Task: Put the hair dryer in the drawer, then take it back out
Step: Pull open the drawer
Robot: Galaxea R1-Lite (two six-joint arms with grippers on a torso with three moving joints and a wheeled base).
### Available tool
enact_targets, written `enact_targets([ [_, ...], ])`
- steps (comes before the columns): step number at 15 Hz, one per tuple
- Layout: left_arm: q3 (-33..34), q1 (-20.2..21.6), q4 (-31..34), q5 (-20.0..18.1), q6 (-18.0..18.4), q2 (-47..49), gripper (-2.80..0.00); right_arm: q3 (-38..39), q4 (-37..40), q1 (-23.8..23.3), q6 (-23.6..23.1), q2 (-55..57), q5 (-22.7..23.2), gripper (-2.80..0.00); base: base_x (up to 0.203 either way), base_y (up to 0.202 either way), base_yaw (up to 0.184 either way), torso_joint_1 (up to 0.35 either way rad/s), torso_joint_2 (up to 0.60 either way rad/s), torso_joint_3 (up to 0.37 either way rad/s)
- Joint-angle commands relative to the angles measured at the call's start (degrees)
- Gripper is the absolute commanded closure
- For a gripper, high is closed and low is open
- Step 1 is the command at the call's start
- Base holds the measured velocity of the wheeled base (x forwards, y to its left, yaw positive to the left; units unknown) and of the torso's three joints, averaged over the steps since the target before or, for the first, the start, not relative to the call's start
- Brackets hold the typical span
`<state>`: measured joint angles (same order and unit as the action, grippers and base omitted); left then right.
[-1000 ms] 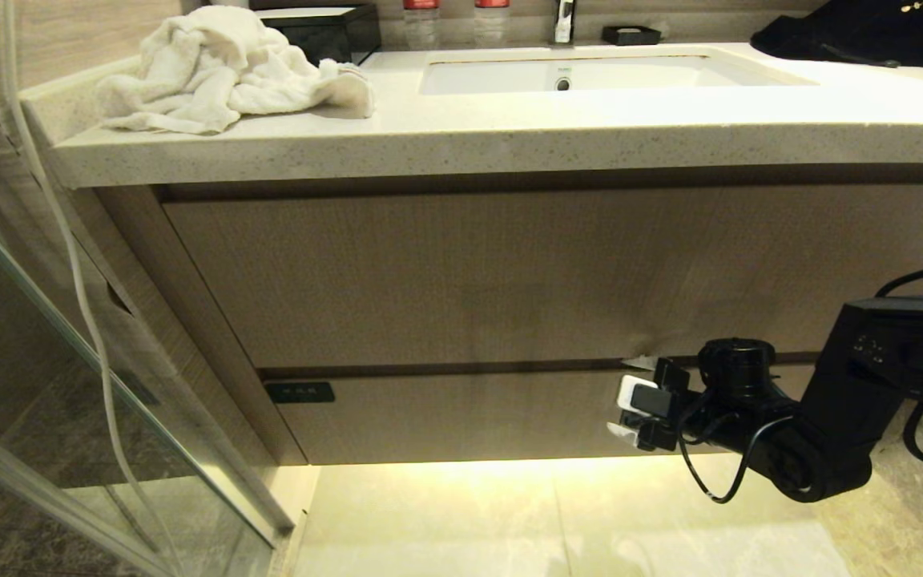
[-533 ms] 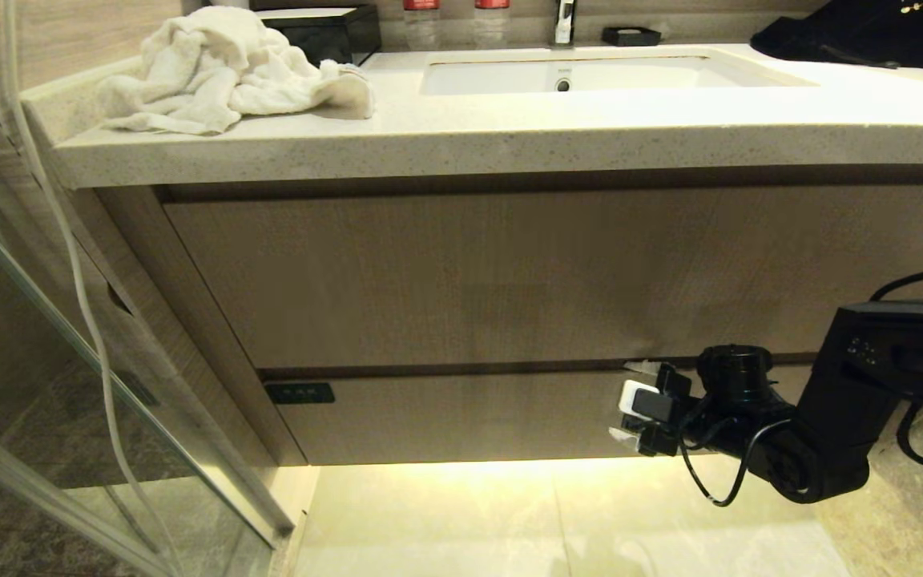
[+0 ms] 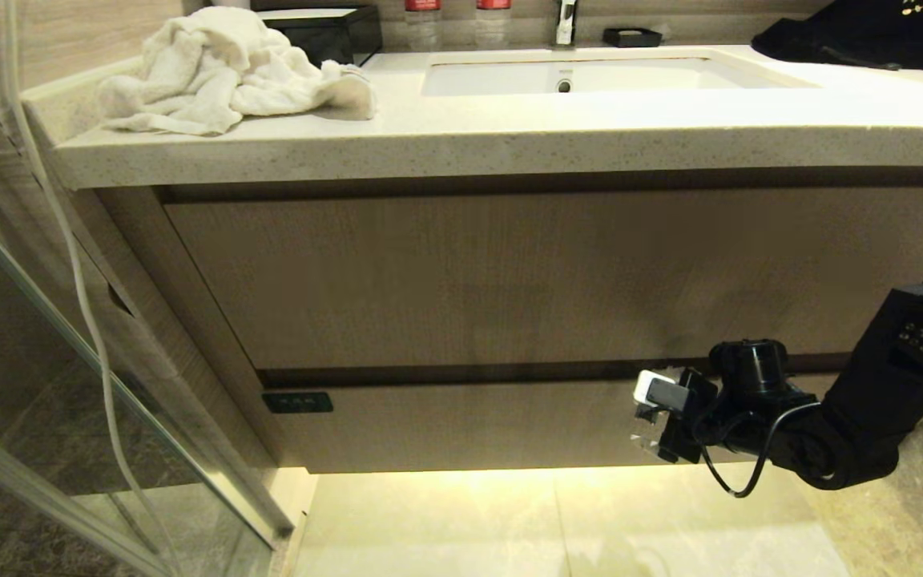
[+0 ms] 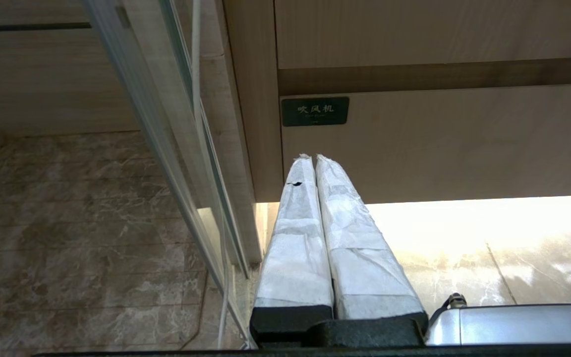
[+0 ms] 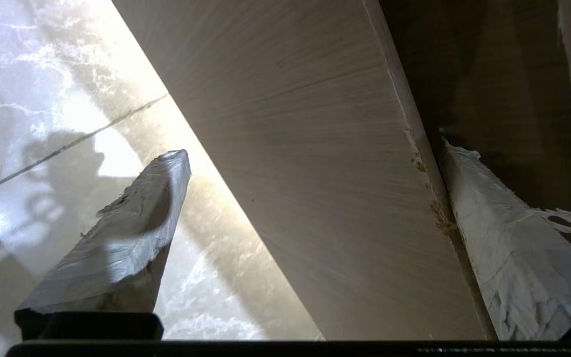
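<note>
The head view is showing the whole vanity: the drawer (image 3: 461, 425) is lying as a wide, shallow wood-grain front beneath a taller unlabelled front (image 3: 509, 276), its long axis running level from left to right, with a small black label (image 3: 297, 401) at its left end. The right tool (image 3: 647, 421) is standing at the right part of that front, its two wrapped fingers spread wide, one above the other, gripping nothing. The right wrist view is adding what the head view cannot resolve: one finger (image 5: 508, 238) is sitting in the dark gap above the drawer's top edge, while the other (image 5: 122, 238) is hanging below the front, over the lit floor (image 5: 28, 99). The left wrist view is showing the left tool (image 4: 313, 163), unseen from the head, with its fingers pressed together, pointing toward the labelled end of the drawer and well clear of it. On the surface (image 3: 509, 136), a white towel (image 3: 221, 68) is lying beside the sink (image 3: 590, 74). The hair dryer is appearing in none of the three views.
</note>
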<state>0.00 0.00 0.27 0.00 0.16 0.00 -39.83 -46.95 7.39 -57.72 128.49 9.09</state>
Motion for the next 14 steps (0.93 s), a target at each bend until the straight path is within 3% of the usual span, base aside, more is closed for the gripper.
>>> enact_targets([
  [1,0.1,0.0,0.0,0.0,0.0,0.1,0.0,0.7,1.2,0.1,0.1,-1.0,-0.1,-2.8,0.0,0.0,0.0,0.0,0.0,0.0],
  [14,0.1,0.0,0.0,0.0,0.0,0.1,0.0,4.7,12.7,0.1,0.5,-10.0,0.1,-2.8,0.0,0.0,0.0,0.0,0.0,0.0],
])
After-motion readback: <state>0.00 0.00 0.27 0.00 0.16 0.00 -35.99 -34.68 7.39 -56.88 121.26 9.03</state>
